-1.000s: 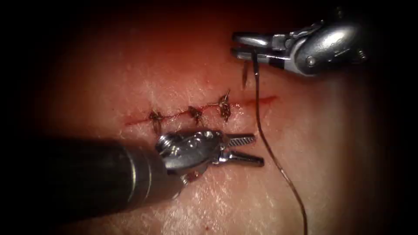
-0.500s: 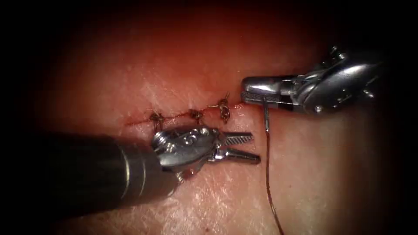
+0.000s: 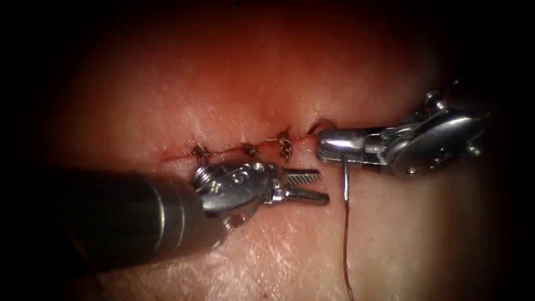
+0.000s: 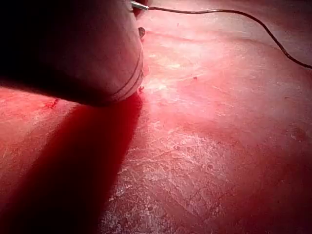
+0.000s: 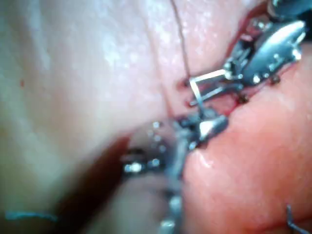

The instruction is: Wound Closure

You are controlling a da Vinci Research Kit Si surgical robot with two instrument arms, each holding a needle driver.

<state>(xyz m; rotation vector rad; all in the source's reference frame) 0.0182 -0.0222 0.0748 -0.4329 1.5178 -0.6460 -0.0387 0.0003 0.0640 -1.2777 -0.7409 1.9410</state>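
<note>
Counting three knots (image 3: 248, 149), one needle (image 3: 346, 178), two pincers.

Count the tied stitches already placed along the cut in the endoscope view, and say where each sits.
3, in a row along the cut: one at its left end, one in the middle, one furthest right, beside the right end effector. Others may be hidden.

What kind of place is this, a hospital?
Probably a practice bench, not a hospital. The tissue has a cut already tied with stitches. The right tool holds a needle with thread; the left tool is open, holding nothing.
</note>
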